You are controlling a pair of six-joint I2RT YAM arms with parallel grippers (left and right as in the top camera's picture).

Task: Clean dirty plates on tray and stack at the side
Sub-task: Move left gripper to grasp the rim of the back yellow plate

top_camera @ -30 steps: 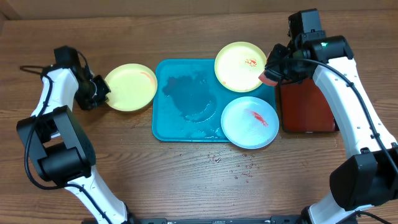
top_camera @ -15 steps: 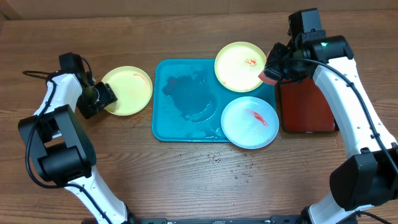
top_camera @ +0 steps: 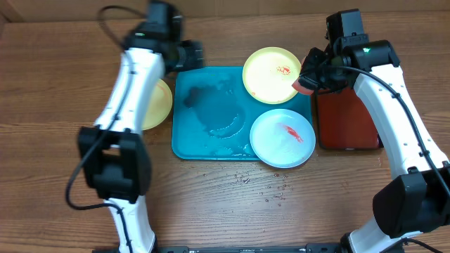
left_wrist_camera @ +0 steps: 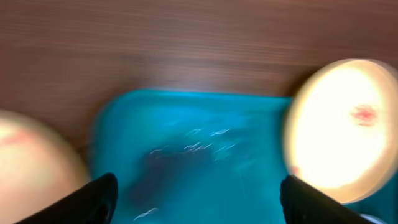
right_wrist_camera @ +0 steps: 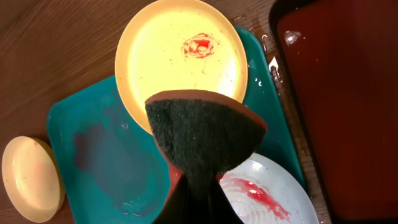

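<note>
Teal tray (top_camera: 211, 116) mid-counter, nearer far edge. Left pincer (left_wrist_camera: 198, 194) released, fingers spread, over tray's far-left corner; its view blurred. Right pincer (top_camera: 309, 81) clenched on sponge (right_wrist_camera: 202, 134), above smeared yellow plate (top_camera: 271, 72) at tray's far-right corner. Smeared white plate (top_camera: 281, 137) overhangs tray's near-right corner. Third plate (top_camera: 160, 105), yellow, on counter just beside tray, toward left edge.
</note>
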